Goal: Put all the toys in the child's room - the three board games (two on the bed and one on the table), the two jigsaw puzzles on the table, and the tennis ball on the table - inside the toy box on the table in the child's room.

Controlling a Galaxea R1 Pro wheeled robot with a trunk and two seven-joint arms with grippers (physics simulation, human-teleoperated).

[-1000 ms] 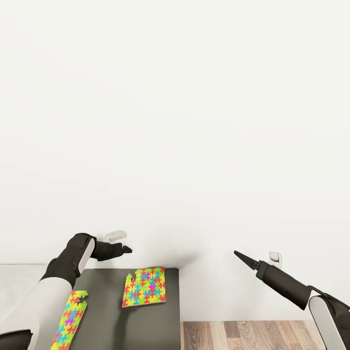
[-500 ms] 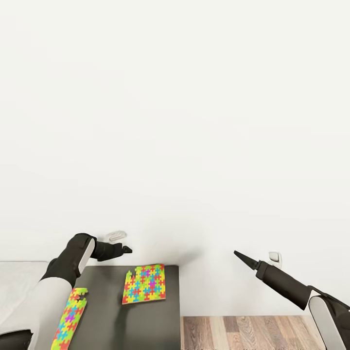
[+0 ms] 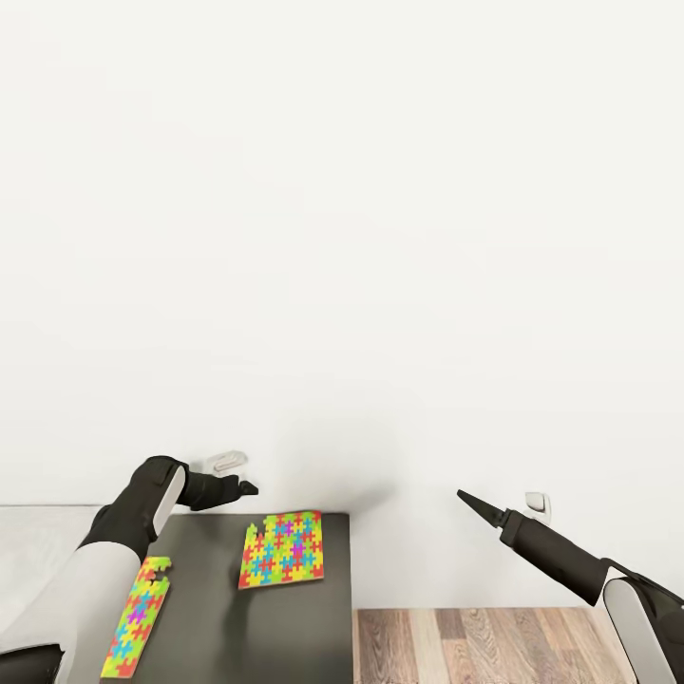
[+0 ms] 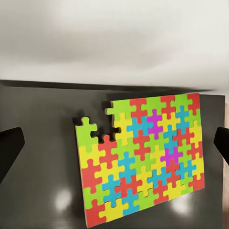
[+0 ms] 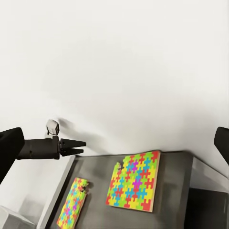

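- Our left gripper (image 3: 249,488) hangs in the air above the back edge of a dark table (image 3: 285,636). Its two fingers are spread wide apart and hold nothing. In the left wrist view we see one dark fingertip (image 4: 10,148) at each side.
- Right under that gripper lies a jigsaw puzzle (image 4: 143,157). It is flat on the dark top, near the back right corner. It has red, yellow, green, blue and purple pieces. One corner has some pieces missing.
- A second jigsaw puzzle (image 3: 138,617) lies flat on the same top, closer to us and to the left. Our left arm (image 3: 114,541) hides part of it.
- The two puzzles are apart and do not touch.
- Our right gripper (image 3: 463,497) is out in the air to the right of the table, over the wood floor (image 3: 475,646). It points at the white wall (image 3: 380,237). Its fingers are spread open too, and they hold nothing.
- A pale grey top (image 3: 33,551) sits at the left, next to the dark table.
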